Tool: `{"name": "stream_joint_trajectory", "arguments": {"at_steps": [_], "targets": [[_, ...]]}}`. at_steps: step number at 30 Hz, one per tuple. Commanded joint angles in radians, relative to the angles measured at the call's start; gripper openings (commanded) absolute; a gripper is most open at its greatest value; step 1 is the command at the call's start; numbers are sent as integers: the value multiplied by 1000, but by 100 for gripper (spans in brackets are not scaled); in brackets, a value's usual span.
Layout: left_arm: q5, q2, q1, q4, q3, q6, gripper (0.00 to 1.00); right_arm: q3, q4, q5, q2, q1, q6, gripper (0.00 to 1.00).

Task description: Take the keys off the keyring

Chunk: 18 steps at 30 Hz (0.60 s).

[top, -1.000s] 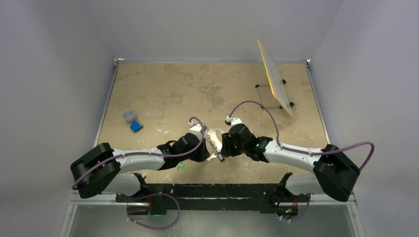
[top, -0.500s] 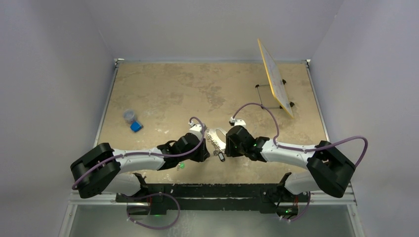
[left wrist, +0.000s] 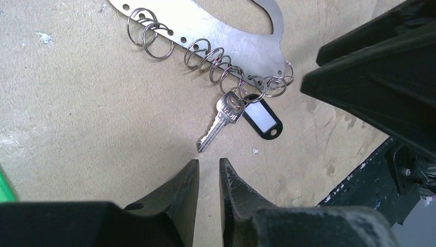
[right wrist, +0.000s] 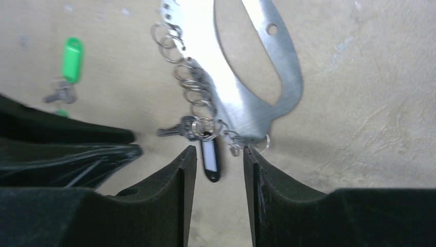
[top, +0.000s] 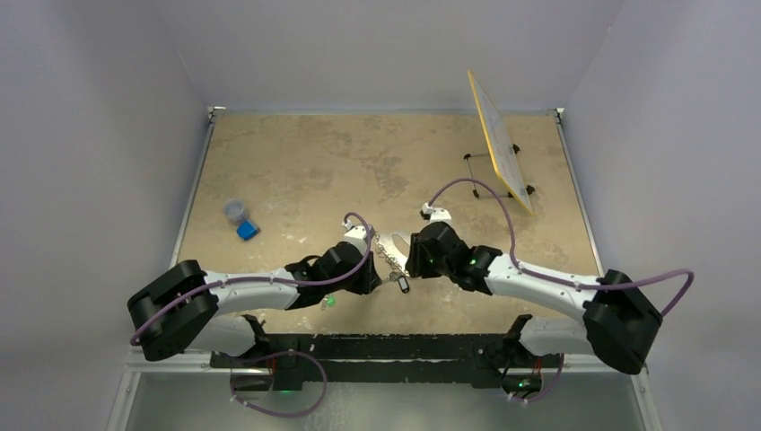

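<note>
The keyring (left wrist: 226,31) is a flat pale metal oval loop lying on the table, with several small split rings along one side. It also shows in the right wrist view (right wrist: 234,100) and from above (top: 391,248). A silver key (left wrist: 218,121) and a black tag (left wrist: 263,119) hang from its end rings. My left gripper (left wrist: 208,163) is empty, its jaws a narrow gap apart, tips just short of the key's blade. My right gripper (right wrist: 220,149) is open above the black tag (right wrist: 209,159), beside the key (right wrist: 177,129).
A key bunch with green tags (right wrist: 71,59) lies near my left arm (top: 330,303). A blue block (top: 248,231) and a small grey cup (top: 235,211) sit at the left. A yellow board on a stand (top: 499,144) is at the back right. The table's front edge (left wrist: 370,159) is close.
My right arm has swung its elbow outward and its gripper has shifted slightly back over the keyring's end. The left arm, key and tag have stayed put.
</note>
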Motion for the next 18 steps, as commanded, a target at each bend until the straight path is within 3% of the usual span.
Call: {"name": "stream_joint_trajectory", "arguments": {"at_steps": [1, 8, 18], "targets": [[-11, -25, -4, 39, 25, 17, 20, 28, -10, -40, -85, 2, 74, 42], [-17, -26, -4, 51, 33, 38, 20, -20, 74, -86, -69, 1, 192, 40], [-20, -22, -5, 59, 39, 42, 20, -25, 106, -172, 53, 1, 221, 39]]}}
